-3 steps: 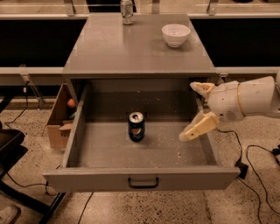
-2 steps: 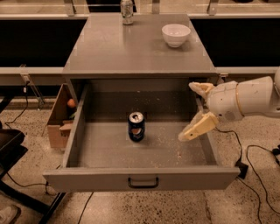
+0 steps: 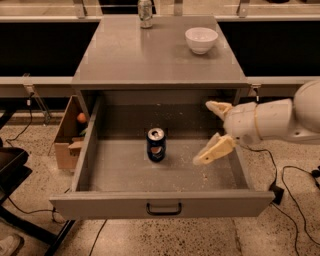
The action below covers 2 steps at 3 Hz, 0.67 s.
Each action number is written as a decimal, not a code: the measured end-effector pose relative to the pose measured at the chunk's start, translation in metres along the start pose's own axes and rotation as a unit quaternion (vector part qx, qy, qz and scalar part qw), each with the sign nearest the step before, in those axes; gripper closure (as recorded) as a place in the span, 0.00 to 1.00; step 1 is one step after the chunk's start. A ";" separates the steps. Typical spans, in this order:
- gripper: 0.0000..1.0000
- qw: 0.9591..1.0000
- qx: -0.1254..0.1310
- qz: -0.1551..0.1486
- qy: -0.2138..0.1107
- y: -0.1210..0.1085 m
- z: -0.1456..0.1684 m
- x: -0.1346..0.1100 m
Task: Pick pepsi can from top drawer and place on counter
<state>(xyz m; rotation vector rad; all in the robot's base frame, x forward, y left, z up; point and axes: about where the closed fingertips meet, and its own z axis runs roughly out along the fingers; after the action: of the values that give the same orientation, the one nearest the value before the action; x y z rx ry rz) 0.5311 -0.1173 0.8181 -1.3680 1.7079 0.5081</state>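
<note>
Cream gripper [image 3: 210, 132] hovered right of the dark blue pepsi can [image 3: 156, 145], fingers spread wide (empty).
A skewed approach might topple it.

top drawer [image 3: 160, 204]: pulled out, in front of and below the counter [image 3: 150, 55]
pepsi can [image 3: 156, 145]: upright on drawer floor, near mid-width
gripper [image 3: 213, 130]: over drawer's right part, right of pepsi can, apart from it, fingers spread
bowl [image 3: 201, 40]: on counter, right rear
second can [image 3: 145, 12]: on counter, back edge, left of bowl
cardboard box [image 3: 65, 135]: on floor, left of drawer
</note>
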 end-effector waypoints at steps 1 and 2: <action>0.00 0.998 -0.010 0.018 -0.061 -0.014 0.080 0.028; 0.00 0.994 -0.015 0.043 -0.102 -0.029 0.129 0.049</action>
<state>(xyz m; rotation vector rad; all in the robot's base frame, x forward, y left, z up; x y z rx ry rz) 0.6046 -0.0572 0.7140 -1.2217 1.6030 0.7005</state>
